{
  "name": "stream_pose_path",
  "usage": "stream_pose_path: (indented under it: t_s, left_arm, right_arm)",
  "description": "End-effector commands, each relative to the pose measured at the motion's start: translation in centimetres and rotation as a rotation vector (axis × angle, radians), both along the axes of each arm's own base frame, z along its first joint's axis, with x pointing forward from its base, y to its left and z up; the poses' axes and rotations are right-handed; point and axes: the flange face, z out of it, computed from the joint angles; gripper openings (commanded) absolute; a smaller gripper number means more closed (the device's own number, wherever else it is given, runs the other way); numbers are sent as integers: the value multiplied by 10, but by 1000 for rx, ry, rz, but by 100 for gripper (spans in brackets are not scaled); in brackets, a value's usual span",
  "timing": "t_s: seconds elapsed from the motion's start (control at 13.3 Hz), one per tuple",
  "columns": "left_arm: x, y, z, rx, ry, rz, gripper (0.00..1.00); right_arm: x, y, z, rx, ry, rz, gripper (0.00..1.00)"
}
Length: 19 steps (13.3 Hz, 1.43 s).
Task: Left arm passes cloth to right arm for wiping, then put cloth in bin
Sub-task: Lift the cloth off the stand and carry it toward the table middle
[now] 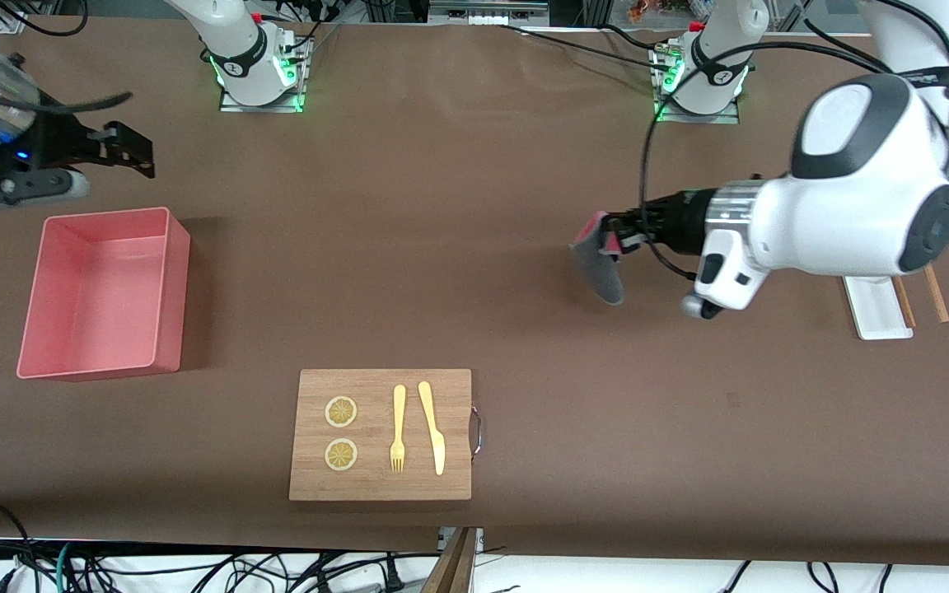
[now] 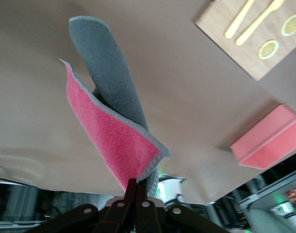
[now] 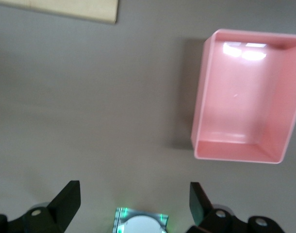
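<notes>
My left gripper (image 1: 610,235) is shut on one edge of the cloth (image 1: 598,268) and holds it in the air over the bare table, toward the left arm's end. The cloth hangs folded, with its magenta-red face and its dark grey face both showing. In the left wrist view the cloth (image 2: 114,131) is pinched between the closed fingers of the left gripper (image 2: 137,187). My right gripper (image 1: 133,152) is open and empty, up over the table near the pink bin (image 1: 178,280). The right wrist view shows the right gripper (image 3: 133,194) spread wide and the bin (image 3: 201,111) empty.
A wooden cutting board (image 1: 450,395) with two lemon slices, a yellow fork and a yellow knife lies near the front camera. It also shows in the left wrist view (image 2: 254,63). A white tray (image 1: 878,309) with chopsticks beside it lies at the left arm's end.
</notes>
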Motion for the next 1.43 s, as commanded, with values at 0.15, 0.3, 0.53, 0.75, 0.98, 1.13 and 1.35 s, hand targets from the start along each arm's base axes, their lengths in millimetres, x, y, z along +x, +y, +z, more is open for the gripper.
stream_pose_path:
  t_s: [0.15, 0.3, 0.53, 0.75, 0.98, 1.13, 1.35]
  left_arm:
    - [1, -70, 15, -78, 21, 220, 0]
    - [2, -94, 13, -94, 26, 314, 0]
    - [5, -107, 19, -170, 98, 440, 0]
    - [4, -115, 27, -231, 196, 521, 0]
    - [3, -118, 33, -293, 296, 555, 0]
    - [2, -119, 32, -295, 309, 560, 0]
    - [-2, -135, 37, -311, 305, 627, 0]
  right_arm:
    - [-1, 68, -9, 240, 17, 338, 100]
    - [10, 86, -24, 451, -8, 516, 100]
    - [30, 105, -50, 631, -95, 715, 100]
    - [49, 129, -84, 780, -186, 889, 100]
    - [55, 164, -94, 854, -260, 983, 100]
    - [62, 183, -94, 852, -290, 1005, 100]
    - [65, 215, -95, 869, -352, 1000, 100]
